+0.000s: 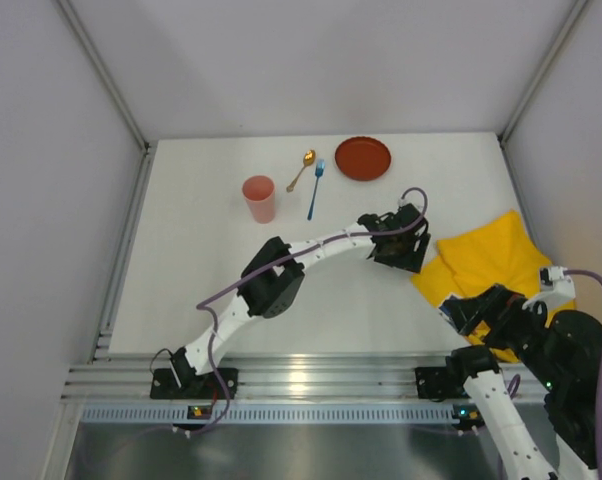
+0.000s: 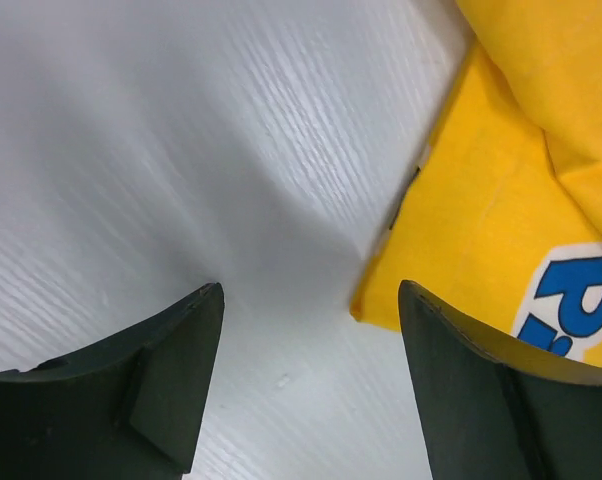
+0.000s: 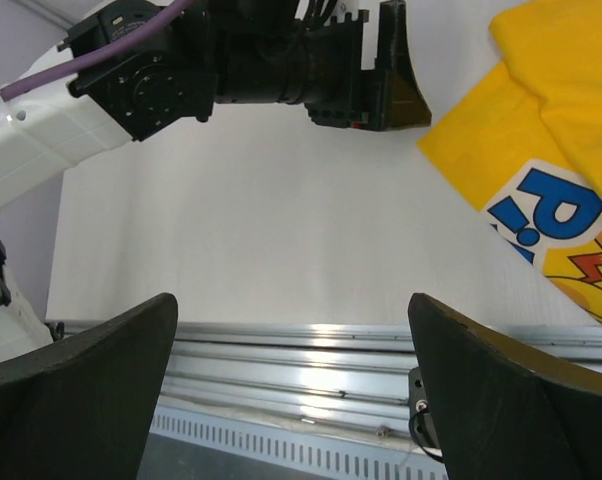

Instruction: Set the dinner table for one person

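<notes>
The counter (image 1: pixel 196 270) fills the middle of the top view, its rail (image 1: pixel 281 380) along the lower edge. At the upper centre sit a plate (image 1: pixel 363 158), a fork (image 1: pixel 315 188), a spoon (image 1: pixel 301 170) and a cup (image 1: pixel 259 198), all well apart from the cloth (image 2: pixel 481 230), which lies rumpled at the right of the counter.

The left arm reaches across to the cloth's left corner. The left pincer (image 2: pixel 311 295) has its fingers spread apart, holding nothing, and the corner sits just ahead of the gap, nearer the right finger. The right pincer (image 3: pixel 291 300) is also apart and empty, hanging over bare counter near the rail, beside the cloth's lower edge.

The step in hand looks like taking hold of the cloth, likely to spread it as a mat before the dishes move. The next move calls for lowering the left pincer onto the corner and closing on it. Since the edge lies flat, one finger would have to catch under it or pinch up a fold.
</notes>
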You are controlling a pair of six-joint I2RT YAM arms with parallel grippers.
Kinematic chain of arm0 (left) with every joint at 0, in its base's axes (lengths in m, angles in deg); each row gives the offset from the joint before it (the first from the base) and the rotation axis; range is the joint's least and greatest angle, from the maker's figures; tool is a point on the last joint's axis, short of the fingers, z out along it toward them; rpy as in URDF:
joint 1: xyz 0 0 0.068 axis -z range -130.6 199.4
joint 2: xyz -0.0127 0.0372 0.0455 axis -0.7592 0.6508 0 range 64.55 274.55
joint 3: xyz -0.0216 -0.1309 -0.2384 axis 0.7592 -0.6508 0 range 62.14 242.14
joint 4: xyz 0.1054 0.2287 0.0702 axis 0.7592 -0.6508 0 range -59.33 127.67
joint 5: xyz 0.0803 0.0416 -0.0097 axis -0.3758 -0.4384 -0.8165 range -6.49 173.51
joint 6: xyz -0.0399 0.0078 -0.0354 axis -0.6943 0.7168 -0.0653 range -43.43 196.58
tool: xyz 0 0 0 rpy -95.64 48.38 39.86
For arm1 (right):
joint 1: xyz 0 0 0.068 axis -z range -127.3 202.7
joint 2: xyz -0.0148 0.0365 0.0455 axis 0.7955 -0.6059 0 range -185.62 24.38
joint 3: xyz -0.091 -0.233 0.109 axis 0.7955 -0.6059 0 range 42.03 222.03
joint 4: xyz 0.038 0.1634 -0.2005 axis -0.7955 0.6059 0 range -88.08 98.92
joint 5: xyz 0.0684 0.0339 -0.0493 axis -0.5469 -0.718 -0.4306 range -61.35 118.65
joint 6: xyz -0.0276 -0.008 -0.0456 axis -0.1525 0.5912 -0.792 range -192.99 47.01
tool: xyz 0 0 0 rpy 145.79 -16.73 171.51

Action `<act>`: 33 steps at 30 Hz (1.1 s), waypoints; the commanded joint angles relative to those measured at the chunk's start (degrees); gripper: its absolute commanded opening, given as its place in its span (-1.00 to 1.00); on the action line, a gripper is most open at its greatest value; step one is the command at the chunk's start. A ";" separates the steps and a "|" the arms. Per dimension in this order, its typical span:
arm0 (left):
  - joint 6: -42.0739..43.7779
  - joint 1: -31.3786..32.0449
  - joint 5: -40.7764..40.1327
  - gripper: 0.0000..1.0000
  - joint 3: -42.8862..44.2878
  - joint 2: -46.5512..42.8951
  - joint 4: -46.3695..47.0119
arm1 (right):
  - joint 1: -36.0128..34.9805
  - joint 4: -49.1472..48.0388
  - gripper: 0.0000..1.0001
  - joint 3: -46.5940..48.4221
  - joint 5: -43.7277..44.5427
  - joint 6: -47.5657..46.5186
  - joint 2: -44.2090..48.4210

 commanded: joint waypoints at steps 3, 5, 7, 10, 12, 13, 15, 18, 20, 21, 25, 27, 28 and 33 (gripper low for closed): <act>2.46 -1.33 -1.34 0.52 1.56 4.44 -5.32 | -0.62 1.09 0.99 1.15 1.36 -2.91 -2.31; 2.46 -1.06 6.82 0.50 3.92 6.98 -3.92 | -0.70 0.82 0.99 0.88 1.45 -3.09 -2.66; 2.81 -0.62 13.41 0.50 6.29 8.57 -1.99 | -0.70 0.47 0.99 0.44 1.54 -3.35 -2.92; 2.99 0.61 20.46 0.50 8.68 11.92 -1.98 | -0.62 0.21 1.00 -0.35 1.63 -3.70 -3.36; 3.16 1.48 22.58 0.49 8.68 12.89 -2.15 | -0.70 -0.06 0.99 -1.05 1.71 -3.88 -3.62; 3.42 1.75 22.93 0.46 8.60 13.24 -2.42 | -0.79 -0.15 0.99 -1.31 1.63 -3.97 -3.80; 3.60 2.36 23.55 0.39 8.68 14.11 -3.30 | -0.70 -0.67 0.99 -2.01 1.54 -4.14 -3.89; 3.52 2.37 24.43 0.13 8.51 15.26 -3.91 | -0.70 -1.46 0.99 -3.16 1.19 -4.40 -4.07; 3.43 2.45 24.34 -0.05 8.77 15.61 -3.91 | -0.70 -1.81 0.99 -3.60 0.75 -4.49 -4.33; 3.17 2.28 23.99 -0.17 8.86 15.61 -3.74 | -0.70 -2.08 0.99 -4.04 0.66 -4.75 -4.42; 0.45 0.53 20.66 -0.86 8.95 14.92 -2.86 | -0.79 -3.31 1.00 -5.00 0.40 -5.19 -5.03; -1.23 -1.84 18.11 -1.00 8.51 13.86 -3.56 | -0.70 -4.53 0.99 -6.06 0.13 -5.46 -5.47; -1.75 -2.98 16.01 -1.00 6.33 11.77 -3.30 | -0.70 -4.98 0.99 -6.58 -0.39 -5.46 -5.73; -4.57 -10.44 12.66 -1.00 -10.27 0.17 2.85 | -0.70 -10.50 1.00 -11.33 -2.07 -5.46 -9.06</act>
